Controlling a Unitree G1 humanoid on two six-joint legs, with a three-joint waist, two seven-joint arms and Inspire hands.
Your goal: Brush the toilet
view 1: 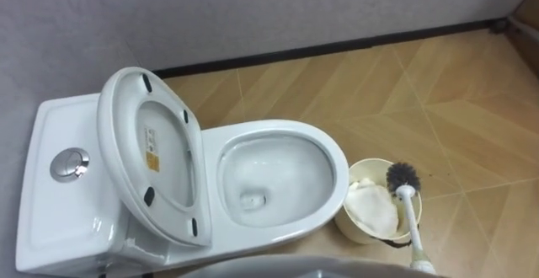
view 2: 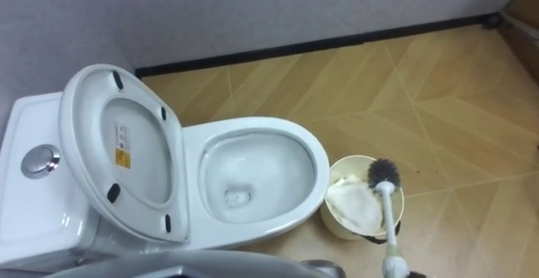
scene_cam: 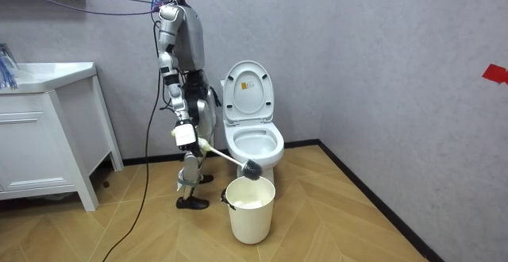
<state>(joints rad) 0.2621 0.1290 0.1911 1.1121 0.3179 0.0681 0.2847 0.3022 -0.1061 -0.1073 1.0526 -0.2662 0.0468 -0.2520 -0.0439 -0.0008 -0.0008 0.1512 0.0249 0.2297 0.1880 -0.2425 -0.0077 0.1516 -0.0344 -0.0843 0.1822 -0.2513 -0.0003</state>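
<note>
Judging by its thin white handle and small dark bristle head, the brush (view 1: pixel 407 195) looked light and stiff, perhaps slippery when wet, so the best place to hold it was far back, at the handle's end. The right hand (scene_cam: pixel 184 135) was closed around that end, as the room view showed. The bristle head hung above the cream bucket (view 1: pixel 347 215), at about four o'clock from the toilet (view 1: pixel 269 129) bowl, not yet inside the bowl.
</note>
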